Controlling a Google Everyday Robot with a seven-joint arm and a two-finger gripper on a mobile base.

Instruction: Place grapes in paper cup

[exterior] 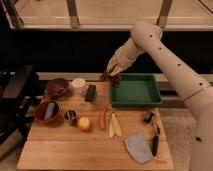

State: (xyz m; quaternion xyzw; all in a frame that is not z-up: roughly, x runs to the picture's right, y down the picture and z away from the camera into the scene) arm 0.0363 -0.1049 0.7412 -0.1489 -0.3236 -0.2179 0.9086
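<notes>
The gripper [113, 71] hangs with the left wall of the green tray [135, 103] just below it, clamped on the grapes [106, 76] — a dark smear, single berries not to be told apart. The arm [175, 65] behind it runs out past the right and bottom edges. Below-left of the gripper the paper cup [78, 83] hides its inside. Farther down-left, a grey thing lies in the brown bowl [38, 108] — too blurred to name.

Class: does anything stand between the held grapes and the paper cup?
Nothing visible does. The gripper holds the grapes in the air right of the paper cup; the black block lies low beside it.
</notes>
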